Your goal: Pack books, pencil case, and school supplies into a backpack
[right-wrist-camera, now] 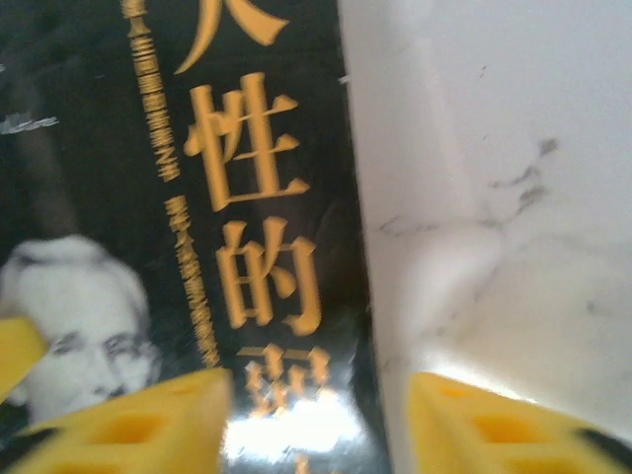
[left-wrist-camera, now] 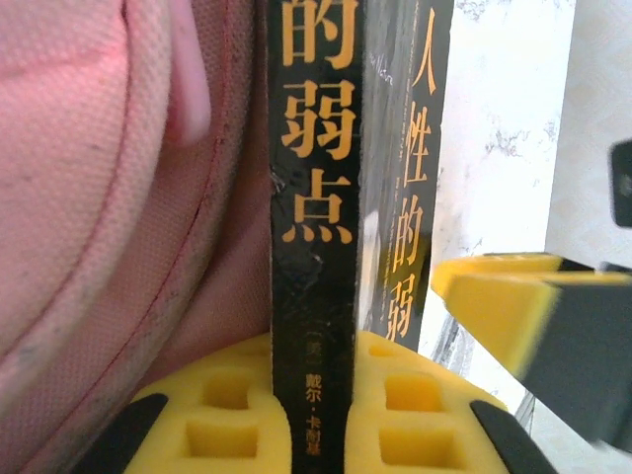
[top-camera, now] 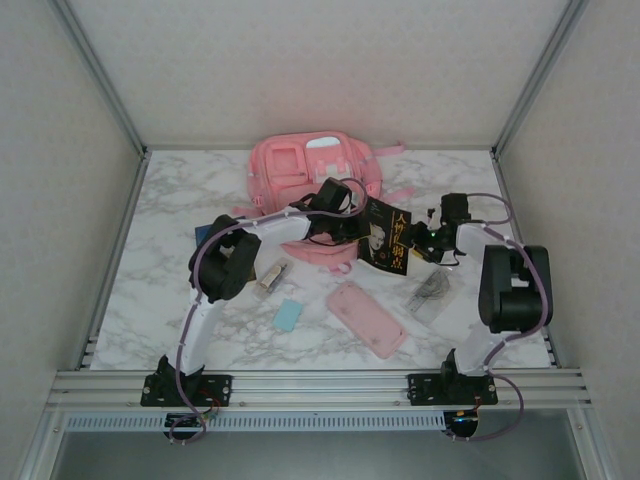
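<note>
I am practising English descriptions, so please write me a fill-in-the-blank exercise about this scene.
The book clamped in the left jaws has a ___ cover.
The right jaws stand ___.
The pencil case lies on the ___, outside the backpack.
Missing words: black; open; table.
</note>
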